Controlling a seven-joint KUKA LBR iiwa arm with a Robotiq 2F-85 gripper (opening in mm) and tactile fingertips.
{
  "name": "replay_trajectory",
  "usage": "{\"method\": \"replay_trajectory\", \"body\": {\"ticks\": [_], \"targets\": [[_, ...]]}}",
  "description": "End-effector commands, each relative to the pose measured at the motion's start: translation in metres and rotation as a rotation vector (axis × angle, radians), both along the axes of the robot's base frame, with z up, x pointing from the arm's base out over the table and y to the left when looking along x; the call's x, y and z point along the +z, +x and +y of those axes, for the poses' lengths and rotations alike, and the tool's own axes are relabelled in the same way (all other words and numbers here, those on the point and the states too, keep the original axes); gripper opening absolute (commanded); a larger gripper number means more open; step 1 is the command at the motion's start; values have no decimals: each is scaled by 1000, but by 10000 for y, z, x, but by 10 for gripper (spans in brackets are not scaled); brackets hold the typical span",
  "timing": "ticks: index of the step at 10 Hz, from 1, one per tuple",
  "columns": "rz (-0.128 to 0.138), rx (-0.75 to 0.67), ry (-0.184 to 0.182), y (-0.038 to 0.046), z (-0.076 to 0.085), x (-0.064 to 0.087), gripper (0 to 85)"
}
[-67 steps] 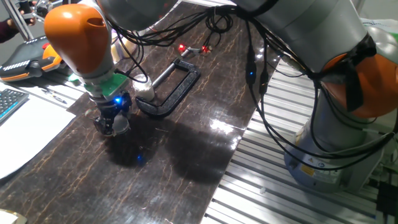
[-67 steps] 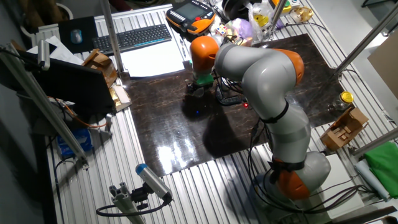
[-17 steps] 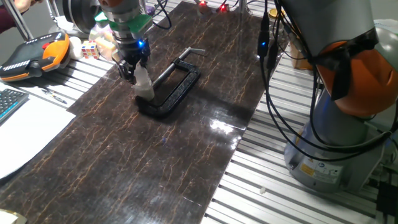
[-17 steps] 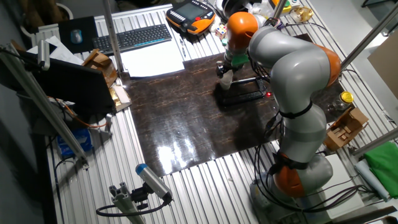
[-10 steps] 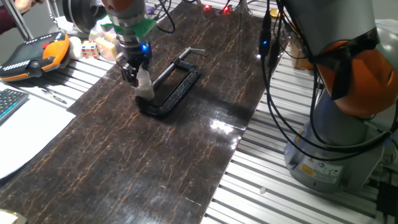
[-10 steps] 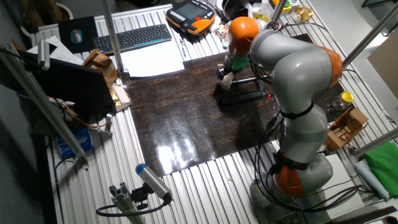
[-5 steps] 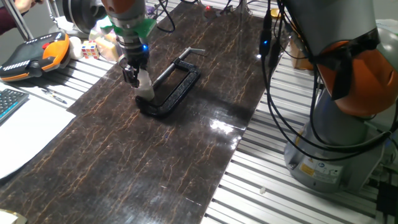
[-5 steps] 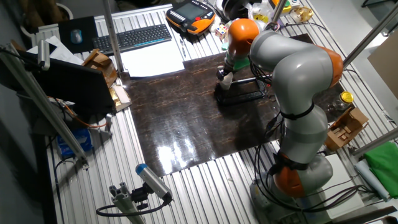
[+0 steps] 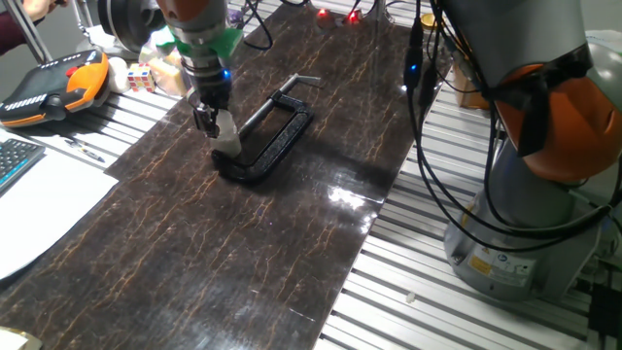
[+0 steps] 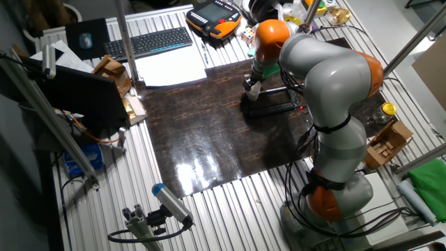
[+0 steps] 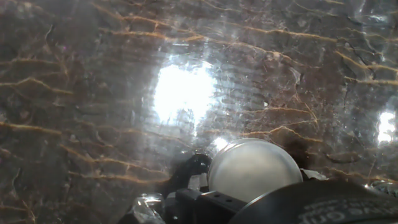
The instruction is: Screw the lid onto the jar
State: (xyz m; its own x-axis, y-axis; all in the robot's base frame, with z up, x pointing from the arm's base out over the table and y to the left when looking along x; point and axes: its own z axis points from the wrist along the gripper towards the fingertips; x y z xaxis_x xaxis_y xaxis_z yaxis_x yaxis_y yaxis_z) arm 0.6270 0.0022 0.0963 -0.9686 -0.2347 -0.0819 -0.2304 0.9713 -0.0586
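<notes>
In the hand view the lid (image 11: pixel 252 169) shows as a round greyish-white disc low in the picture, right at my dark fingers (image 11: pixel 205 202). In one fixed view my gripper (image 9: pixel 212 121) hangs at the near end of the black C-clamp (image 9: pixel 277 136). It is shut on the lid, directly over the small whitish jar (image 9: pixel 230 143). Lid and jar merge into one pale shape there, so I cannot tell whether they touch. The other fixed view shows the gripper (image 10: pixel 251 84) at the same pale spot.
The C-clamp (image 10: pixel 273 107) lies on the dark marbled table top (image 9: pixel 243 253), touching the jar's side. An orange teach pendant (image 9: pixel 44 83), small colourful items (image 9: pixel 146 73), a keyboard (image 10: pixel 150 42) and white paper (image 9: pixel 39 209) sit at the left edge. Cables (image 9: pixel 413 87) hang from the arm.
The gripper left the front-left of the table top and came to the jar by the clamp. Now it is holding still.
</notes>
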Motion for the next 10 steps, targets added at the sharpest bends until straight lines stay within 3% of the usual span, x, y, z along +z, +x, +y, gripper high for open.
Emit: {"method": "replay_trajectory", "body": {"ticks": [1, 6, 8, 10], "targets": [[-5, 17, -2, 3, 7, -1, 700], [-38, 183, -21, 12, 19, 9, 700], [-35, 215, -31, 16, 25, 13, 703], [-29, 215, -15, 21, 30, 6, 700]]}}
